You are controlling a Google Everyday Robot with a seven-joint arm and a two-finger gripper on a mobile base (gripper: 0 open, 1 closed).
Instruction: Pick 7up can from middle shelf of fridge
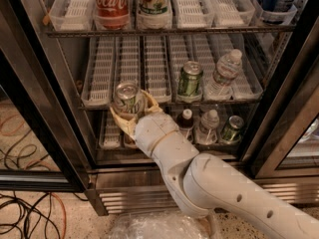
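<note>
Far left: loose cables (25,218) on the floor, outside the fridge (130,199), clear of the work. Door stands open; you have access to the racks.

Left of centre, front edge of the middle shelf (157,68): the 7up can (126,96) is held in the gripper, just out in front of the second lane from the left, silver top toward the camera and leaning a little toward you. The gripper (130,108) is right on it. The tan fingers (151,102) stand one to each side of the can, closed in against its lower body with no gap you can make out. Read it as a grasp made. The arm (224,193) comes up from lower right, wrist just below the shelf lip.

Progress, as a judgement: reach done, closure done. The can's base is already off the tray. What is left for you is to carry the can away from the shelf front and clear of the door frame.

Centre right, same shelf: a darker green can (190,79) and a water bottle (224,73), well apart from the gripper and not the target. Small bottles (209,125) stand on the rack below, close beside the wrist, so watch them if you drop low on the way out.
</note>
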